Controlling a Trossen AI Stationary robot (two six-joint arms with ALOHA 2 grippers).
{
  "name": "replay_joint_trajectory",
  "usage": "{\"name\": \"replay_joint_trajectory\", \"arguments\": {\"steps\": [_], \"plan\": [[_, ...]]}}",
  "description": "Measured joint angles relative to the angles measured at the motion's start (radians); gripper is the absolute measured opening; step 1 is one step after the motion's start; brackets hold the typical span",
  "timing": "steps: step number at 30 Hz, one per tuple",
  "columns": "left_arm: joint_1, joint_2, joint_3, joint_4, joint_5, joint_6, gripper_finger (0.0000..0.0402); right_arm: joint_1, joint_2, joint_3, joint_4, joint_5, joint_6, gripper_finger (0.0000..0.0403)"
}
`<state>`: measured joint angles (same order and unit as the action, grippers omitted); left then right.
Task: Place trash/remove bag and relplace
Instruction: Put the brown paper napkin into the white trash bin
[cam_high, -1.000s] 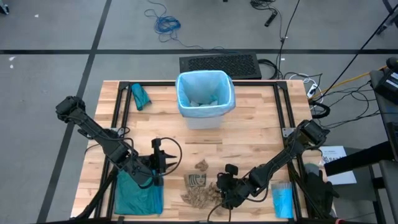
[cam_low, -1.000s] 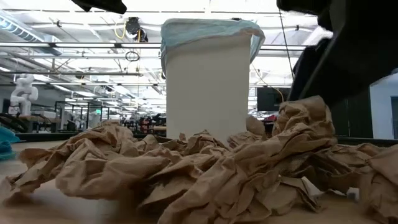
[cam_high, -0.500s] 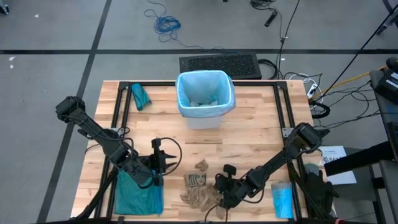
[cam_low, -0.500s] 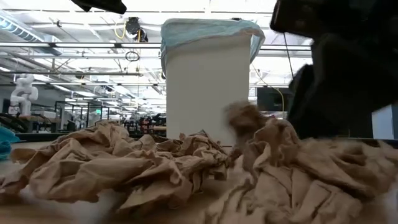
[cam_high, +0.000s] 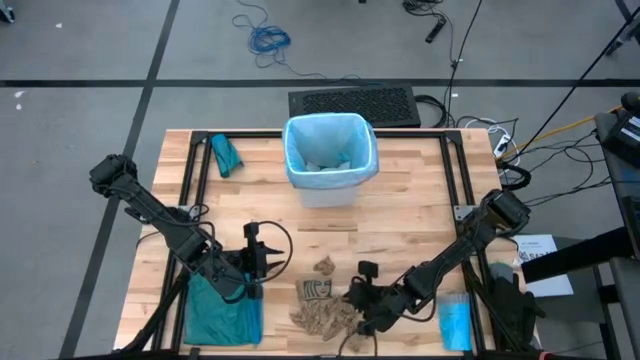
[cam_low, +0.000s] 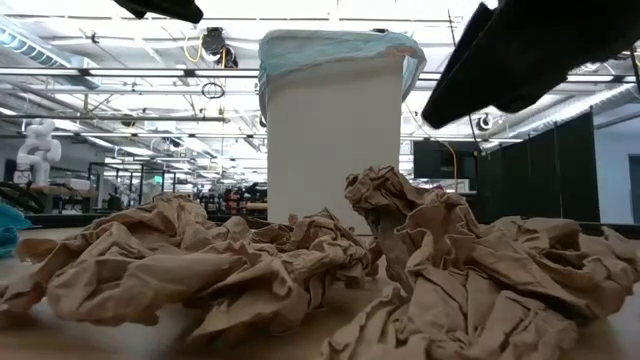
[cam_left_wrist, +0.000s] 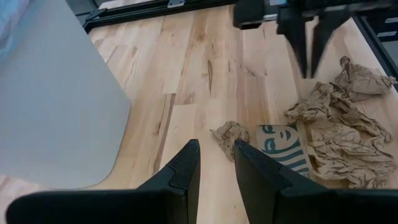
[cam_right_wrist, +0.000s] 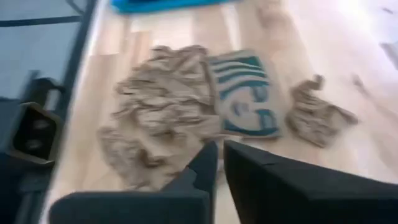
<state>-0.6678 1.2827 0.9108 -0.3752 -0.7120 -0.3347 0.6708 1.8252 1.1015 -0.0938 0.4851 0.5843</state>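
Note:
The bag (cam_high: 330, 140), a pale blue liner, lines the white bin (cam_low: 330, 140), its top folded over the rim. The trash, a heap of crumpled brown paper (cam_high: 318, 315), lies near the table's front edge beside a brown piece with a green logo (cam_left_wrist: 283, 146) and a small scrap (cam_left_wrist: 229, 132). My right gripper (cam_right_wrist: 221, 163) hovers just right of and above the heap, shut, with nothing between its fingers. My left gripper (cam_left_wrist: 216, 149) waits open to the left of the heap, over bare wood.
A dark teal bag (cam_high: 222, 312) lies under my left arm at the front left. A small teal roll (cam_high: 225, 155) sits at the back left. A blue folded packet (cam_high: 455, 322) lies at the front right. Black frame rails (cam_high: 195, 180) run along the table's sides.
My right gripper went down into the right side of the paper heap, then rose clear of it. The heap's right part has been pushed about and now stands up in a peak, while its left part stays put.

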Motion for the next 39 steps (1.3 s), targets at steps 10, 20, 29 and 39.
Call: {"name": "replay_joint_trajectory", "arguments": {"steps": [10,20,29,39], "plan": [[0.0,0.0,0.0,0.002,0.0,-0.001,0.0096,-0.018,0.01,0.0,0.068,-0.086,0.013,0.0187],[0.0,0.0,0.0,0.008,0.002,-0.002,0.0096,-0.038,0.107,0.0,0.108,-0.114,0.072,0.023],[0.0,0.0,0.0,0.009,0.006,-0.002,0.0096,-0.078,0.148,0.0,0.122,-0.128,0.135,0.0186],[0.0,0.0,0.0,0.007,0.008,-0.002,0.0096,-0.082,0.136,0.0,0.132,-0.086,0.105,0.0013]]}}
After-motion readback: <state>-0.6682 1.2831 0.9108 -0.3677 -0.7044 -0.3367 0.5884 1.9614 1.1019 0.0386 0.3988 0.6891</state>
